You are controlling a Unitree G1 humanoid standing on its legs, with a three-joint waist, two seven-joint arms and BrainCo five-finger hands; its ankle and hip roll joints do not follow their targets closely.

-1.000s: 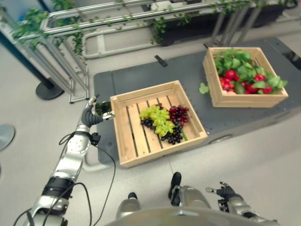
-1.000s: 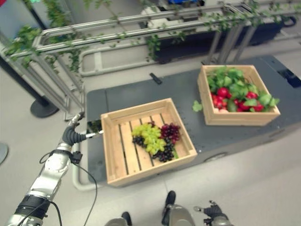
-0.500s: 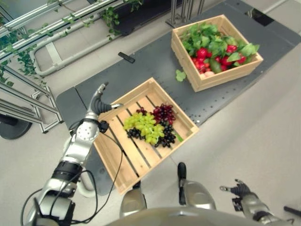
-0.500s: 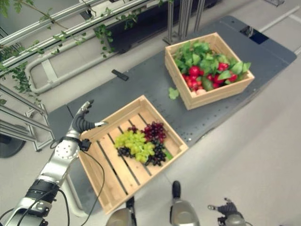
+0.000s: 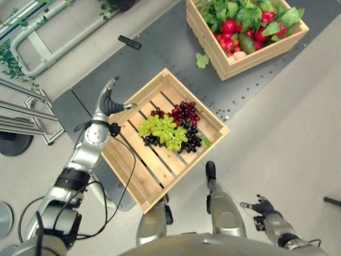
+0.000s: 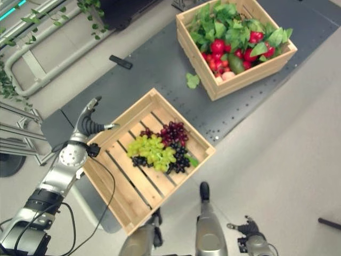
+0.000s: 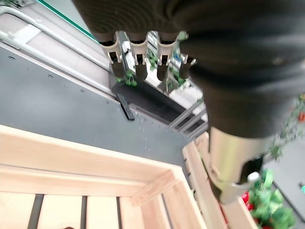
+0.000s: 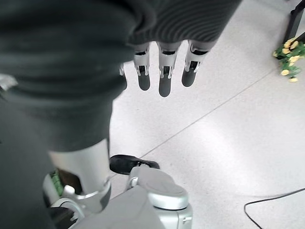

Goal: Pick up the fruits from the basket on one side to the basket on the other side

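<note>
A slatted wooden crate sits near me on the grey platform, holding green grapes, red grapes and dark grapes. A second crate stands farther right, full of green leaves and red fruits. My left hand hovers at the near crate's far left rim, fingers straight, holding nothing. My right hand hangs low over the floor at the lower right, fingers straight and empty.
A loose green leaf and a small black bar lie on the grey platform between the crates. Metal rails with vines run along the far left. A black round base stands on the floor at left.
The whole picture has shifted, so the camera has moved. My left hand stays by the near crate's left rim. The grapes lie as before.
</note>
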